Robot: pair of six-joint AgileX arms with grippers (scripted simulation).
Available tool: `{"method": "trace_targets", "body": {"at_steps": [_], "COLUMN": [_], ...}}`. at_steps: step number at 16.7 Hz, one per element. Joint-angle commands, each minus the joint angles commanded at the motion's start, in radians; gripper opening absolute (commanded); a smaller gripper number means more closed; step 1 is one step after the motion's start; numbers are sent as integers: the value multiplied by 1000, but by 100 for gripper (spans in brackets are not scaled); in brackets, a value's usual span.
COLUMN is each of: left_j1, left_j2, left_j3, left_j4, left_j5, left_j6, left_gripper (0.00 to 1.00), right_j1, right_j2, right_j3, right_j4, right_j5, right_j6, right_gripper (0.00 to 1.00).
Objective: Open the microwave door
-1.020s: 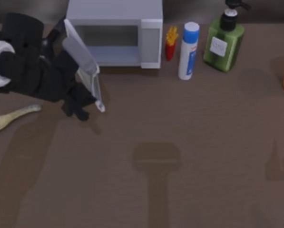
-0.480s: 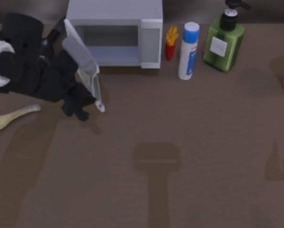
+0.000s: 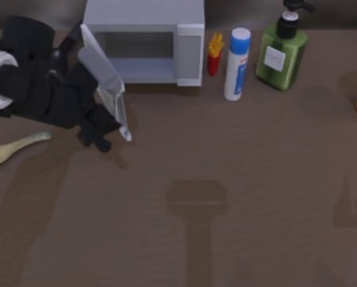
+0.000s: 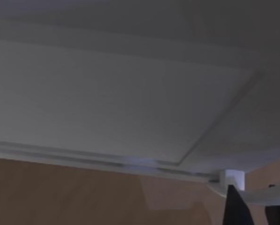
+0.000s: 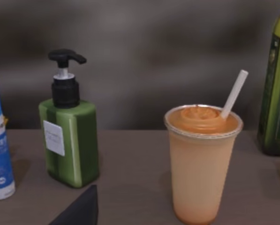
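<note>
The white-grey microwave [image 3: 145,42] stands at the back of the table, left of centre, and its cavity shows. The microwave door [image 3: 103,75] is swung out on its left hinge and points toward the table's front. My left gripper [image 3: 100,134] is at the door's free end, shut on that edge. In the left wrist view the door panel [image 4: 107,108] fills most of the picture, with a dark fingertip [image 4: 236,208] against its lower corner. My right arm is outside the top view; only a dark tip of the right gripper [image 5: 79,211] shows in its wrist view.
A pale spoon [image 3: 14,149] lies at the left edge, in front of my left arm. Right of the microwave stand a red fries toy [image 3: 214,54], a blue-white bottle [image 3: 237,63] and a green pump bottle [image 3: 280,51]. An orange drink cup [image 5: 203,159] stands at the far right.
</note>
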Motion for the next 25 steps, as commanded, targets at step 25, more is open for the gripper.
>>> {"method": "trace_targets", "body": {"at_steps": [25], "left_j1": [42], "left_j2": [11], "left_j3": [23], "left_j4": [-68], "left_j5": [56], "left_j6": [114], "left_gripper": [0], "right_j1": [0], "right_j2": [0], "right_j3": [0], "right_j4": [0], "right_j5": [0], "right_j6": [0], "right_gripper": [100]}}
